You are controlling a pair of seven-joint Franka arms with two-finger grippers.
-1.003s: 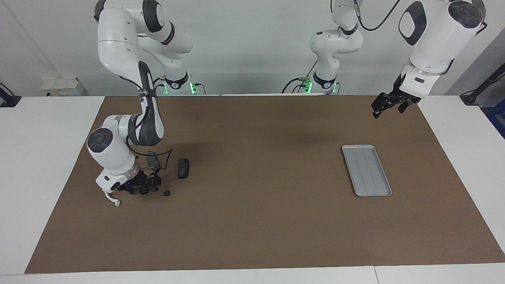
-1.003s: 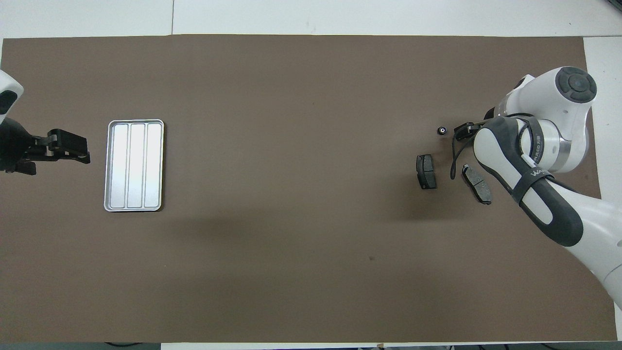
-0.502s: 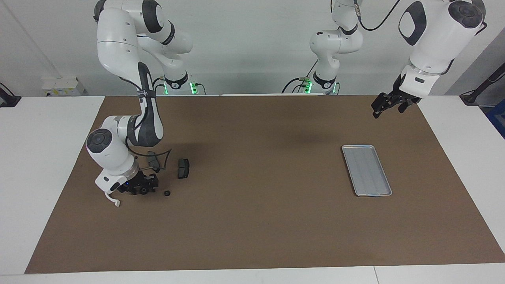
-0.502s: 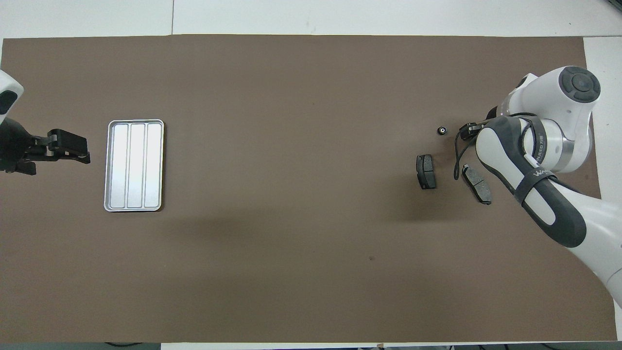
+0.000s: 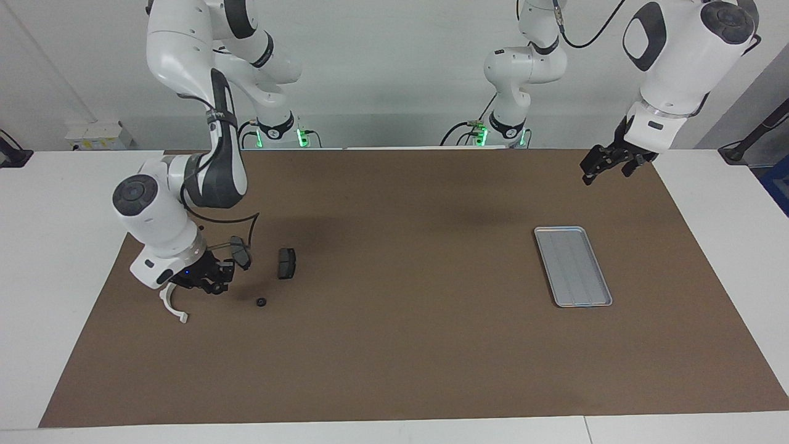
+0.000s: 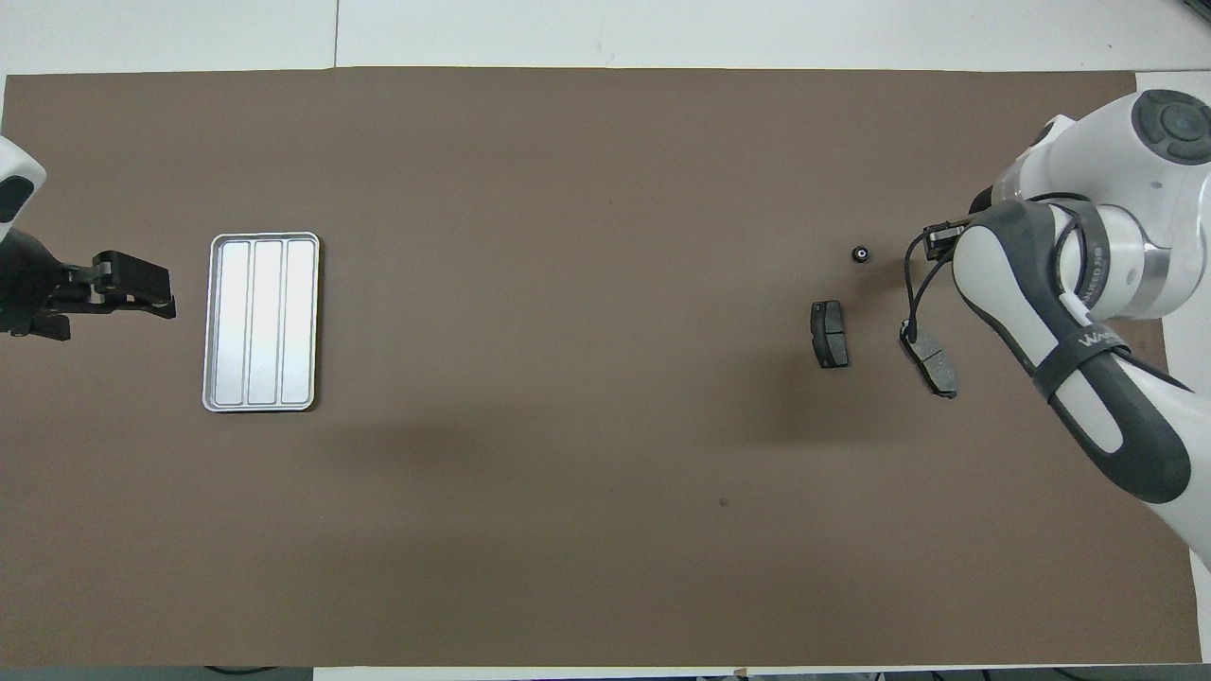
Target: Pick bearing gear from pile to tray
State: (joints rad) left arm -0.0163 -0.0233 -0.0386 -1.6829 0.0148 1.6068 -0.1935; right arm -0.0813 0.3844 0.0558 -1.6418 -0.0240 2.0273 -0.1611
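Observation:
The pile lies at the right arm's end of the mat: two dark grey brake pads [image 5: 286,263] [image 5: 240,251], a small black ring [image 5: 261,302] and a white half-ring bracket [image 5: 173,309]. The pads [image 6: 830,334] [image 6: 932,361] and the ring [image 6: 861,253] also show in the overhead view. My right gripper [image 5: 212,283] hangs just above the mat between the bracket and the nearer pad, shut on a second small black ring. In the overhead view its own arm hides it. The silver tray [image 5: 573,266] [image 6: 265,322] lies empty toward the left arm's end. My left gripper [image 5: 605,176] [image 6: 137,284] waits open in the air beside the tray.
A brown mat [image 5: 400,345] covers the table, with white table edge [image 5: 55,246] at both ends. The right arm's black cable [image 5: 246,225] loops over the nearer brake pad.
My right gripper has risen from the mat. The black ring that lay at its fingertips is gone from the mat. The left arm has not moved.

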